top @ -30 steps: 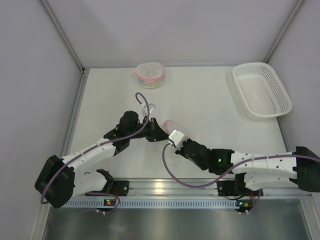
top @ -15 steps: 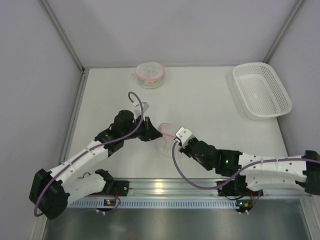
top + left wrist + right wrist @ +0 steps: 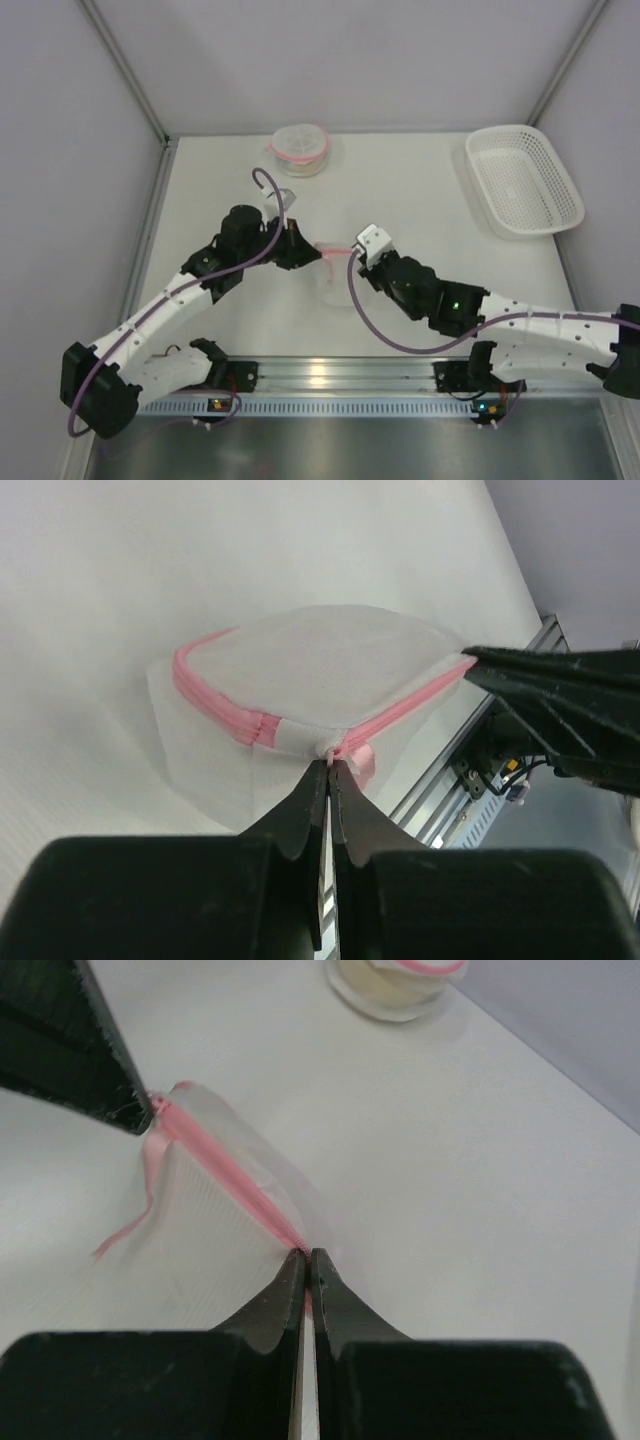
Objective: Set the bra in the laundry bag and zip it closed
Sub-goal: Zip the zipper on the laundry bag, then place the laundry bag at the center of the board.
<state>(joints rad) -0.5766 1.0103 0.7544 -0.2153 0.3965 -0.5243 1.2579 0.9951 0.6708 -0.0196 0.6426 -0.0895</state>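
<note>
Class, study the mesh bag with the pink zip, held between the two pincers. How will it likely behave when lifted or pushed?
Probably floppy: the mesh bag sags below its pink zip, stretched between the left pincer and right pincer. Likely light: thin, see-through fabric held by fingertip pinches alone. Pushed, it would likely crumple.

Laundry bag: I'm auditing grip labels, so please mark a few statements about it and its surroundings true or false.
1. The left gripper is shut on the laundry bag's pink zipper edge. True.
2. The right gripper hangs open above the bag. False: it is shut on the same pink edge.
3. The bag lies in the white basket. False: the grippers hold it between them, mid-table.
4. A round pink-banded item sits apart near the far wall. True.
</note>
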